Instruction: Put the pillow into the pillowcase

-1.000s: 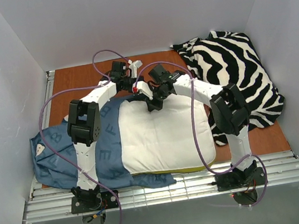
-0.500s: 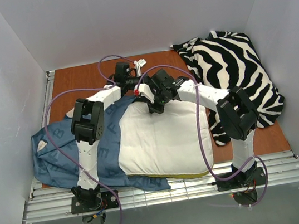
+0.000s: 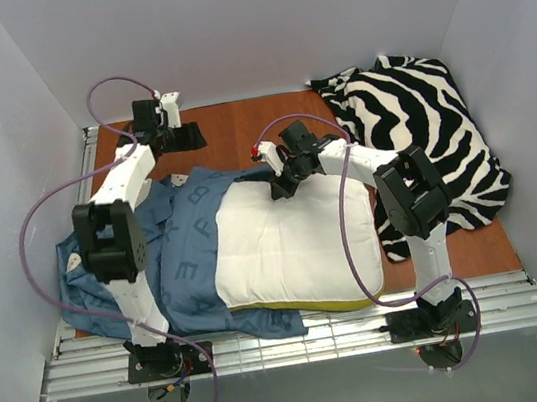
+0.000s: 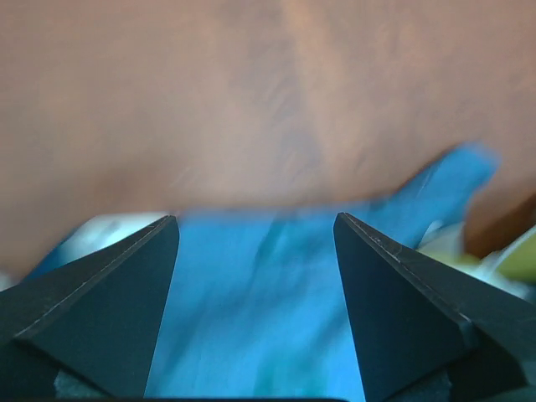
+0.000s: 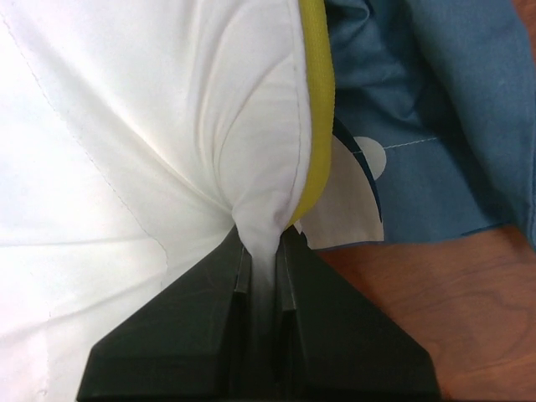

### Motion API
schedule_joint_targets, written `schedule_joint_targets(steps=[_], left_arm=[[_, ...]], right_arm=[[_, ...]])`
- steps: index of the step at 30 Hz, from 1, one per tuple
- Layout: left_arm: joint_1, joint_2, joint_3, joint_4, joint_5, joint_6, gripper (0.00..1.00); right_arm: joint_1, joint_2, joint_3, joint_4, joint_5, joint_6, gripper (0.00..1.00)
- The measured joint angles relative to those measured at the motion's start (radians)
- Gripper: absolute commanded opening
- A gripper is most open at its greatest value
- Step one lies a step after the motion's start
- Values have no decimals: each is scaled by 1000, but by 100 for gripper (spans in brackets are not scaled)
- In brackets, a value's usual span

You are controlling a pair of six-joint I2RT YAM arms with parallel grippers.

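Note:
The white pillow [image 3: 295, 242] lies flat at the table's middle, its yellow edge [image 5: 316, 100] showing. The blue pillowcase [image 3: 182, 264] is spread to its left, lapping the pillow's left side and far left corner. My right gripper [image 3: 279, 185] is shut on the middle of the pillow's far edge, and a pinch of white fabric sits between the jaws of the right gripper [image 5: 264, 243]. My left gripper [image 3: 186, 136] hovers over bare wood at the far left. In the left wrist view it [image 4: 255, 219] stands open and empty, with blurred blue pillowcase [image 4: 251, 318] below.
A black-and-white zebra-striped cloth [image 3: 421, 138] is heaped at the far right. The brown wooden table [image 3: 228, 131] is boxed in by white walls on three sides. A metal rail [image 3: 299, 338] with both arm bases runs along the near edge.
My left gripper has opened, let go of the pillowcase and swung from the pillow's far corner to the far left. The right gripper keeps its hold on the pillow's far edge.

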Motion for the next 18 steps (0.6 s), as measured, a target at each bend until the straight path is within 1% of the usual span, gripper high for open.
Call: schedule_joint_targets(steps=[2,3,4,5,7,9,10,12,18], left_arm=[[-10,-167,-102,-43,-119,96,71],[-39,-254,-150,-55,-173,136,71],[-80,-323,-184,-64,-214,165,82],[-127,-377,-216,-70,-254,196,88],[-217,-447,-277,-73,-309,218,88],[-305,-476,-338,-85,-348,237,87],[-331,-476,-365,-93,-367,241,85],[-353,-456,-414,-112,-416,244,81],[-390,-405,-525,-129,-595,268,76]], right_arm=[[0,14,16,0,-10,23,1],[0,20,25,1,-12,34,1],[0,26,32,4,-14,42,1],[-1,31,38,6,-15,51,1],[-1,37,43,12,-16,68,1],[-1,39,43,12,-18,87,1],[-2,39,43,13,-20,95,1],[-2,39,43,13,-24,114,1],[-11,39,43,16,-45,169,1]])
